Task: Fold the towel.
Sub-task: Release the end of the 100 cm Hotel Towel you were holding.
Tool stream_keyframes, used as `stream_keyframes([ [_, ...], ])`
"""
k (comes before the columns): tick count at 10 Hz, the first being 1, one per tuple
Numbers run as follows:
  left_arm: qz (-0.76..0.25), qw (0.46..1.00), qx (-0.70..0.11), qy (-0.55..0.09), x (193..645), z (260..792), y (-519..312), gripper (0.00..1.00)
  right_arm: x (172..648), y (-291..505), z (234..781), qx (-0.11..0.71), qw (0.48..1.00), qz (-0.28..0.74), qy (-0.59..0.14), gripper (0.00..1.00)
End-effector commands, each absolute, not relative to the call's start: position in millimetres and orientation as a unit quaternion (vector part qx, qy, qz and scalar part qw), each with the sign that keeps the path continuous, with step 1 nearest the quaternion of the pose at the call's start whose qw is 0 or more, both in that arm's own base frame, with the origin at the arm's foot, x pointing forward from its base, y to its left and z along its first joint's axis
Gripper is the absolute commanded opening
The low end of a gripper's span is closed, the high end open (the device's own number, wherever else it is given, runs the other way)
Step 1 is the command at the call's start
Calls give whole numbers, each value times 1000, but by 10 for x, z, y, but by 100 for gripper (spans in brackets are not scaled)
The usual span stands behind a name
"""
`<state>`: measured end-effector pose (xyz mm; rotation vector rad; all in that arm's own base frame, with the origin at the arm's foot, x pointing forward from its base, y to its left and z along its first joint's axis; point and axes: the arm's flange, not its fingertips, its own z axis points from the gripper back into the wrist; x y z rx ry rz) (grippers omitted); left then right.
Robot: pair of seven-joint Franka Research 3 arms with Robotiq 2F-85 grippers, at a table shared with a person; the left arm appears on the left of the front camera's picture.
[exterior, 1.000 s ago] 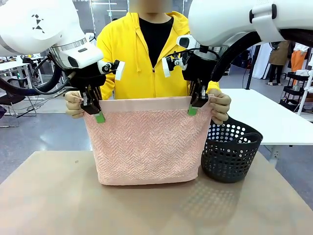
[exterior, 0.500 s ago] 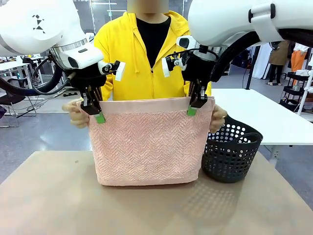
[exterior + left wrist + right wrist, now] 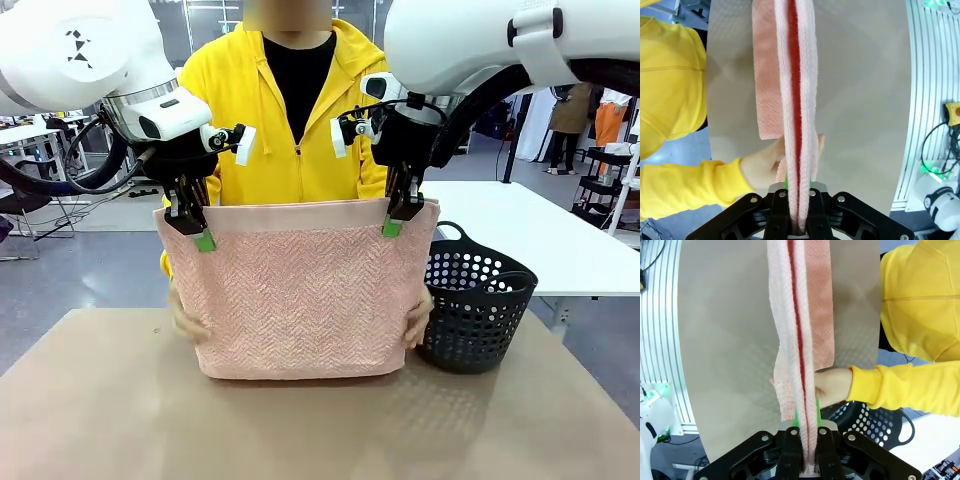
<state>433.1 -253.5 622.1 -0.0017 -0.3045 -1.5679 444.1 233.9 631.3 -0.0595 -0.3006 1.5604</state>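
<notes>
The left gripper (image 3: 203, 238) and right gripper (image 3: 393, 225) clamp the towel's (image 3: 300, 295) top corners, hanging it over the table top so a person's hands (image 3: 185, 318) can take its sides.

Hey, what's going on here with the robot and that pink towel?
The left tool and right tool each pinch a top corner of the towel, which hangs doubled over the table. The person across holds its lower sides with one hand and the other hand. A black basket stands beside it.
</notes>
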Motion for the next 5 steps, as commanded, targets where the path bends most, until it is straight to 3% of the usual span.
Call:
stream_keyframes([
  [1,-699,702,-1,-139,4332,6234,-2527,0,4440,2320,6327,-32,699,702,-134,0],
  [5,-699,702,-1,-139,4332,6234,-2527,0,4440,2320,6327,-32,699,702,-134,0],
])
